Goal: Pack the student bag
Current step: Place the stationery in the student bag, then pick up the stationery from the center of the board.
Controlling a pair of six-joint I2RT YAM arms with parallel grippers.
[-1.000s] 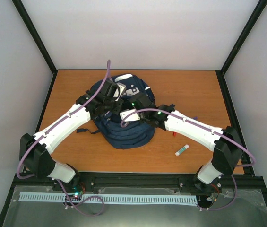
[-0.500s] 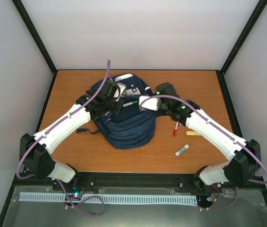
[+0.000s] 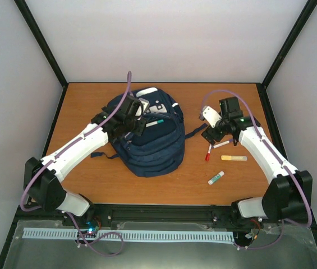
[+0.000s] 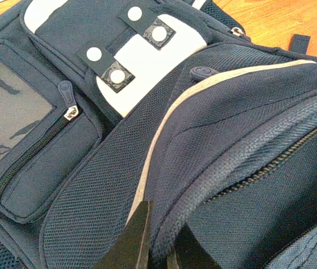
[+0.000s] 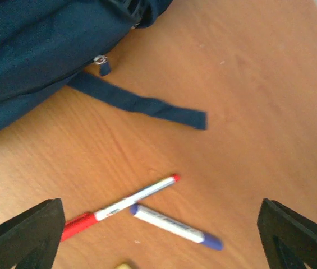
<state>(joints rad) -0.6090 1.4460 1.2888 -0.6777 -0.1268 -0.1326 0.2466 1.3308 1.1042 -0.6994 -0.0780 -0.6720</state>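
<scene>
- Left wrist view: we see the left gripper with its 2 dark fingers pressed together on a fold of navy mesh at the edge of a gaping pocket of the student bag.
- Just past that fold runs a beige piping line. Beyond it we see a white patch with 2 snap tabs, and to its left a zipped pocket.
- From above, we find this bag lying flat on the wooden table, left of centre, with the left gripper on its upper middle.
- A green-tipped marker lies on the bag just right of that gripper.
- The right gripper is spread wide and holds nothing. It hangs over bare wood, well apart from the bag.
- Below it lie 2 pens in a V, a red-capped pen and a blue-tipped pen. They touch.
- Farther out, a loose dark strap trails from the bag across the wood, near a zipper pull.
- Nearer the arm bases we see a yellow stick and a green-and-white tube.
</scene>
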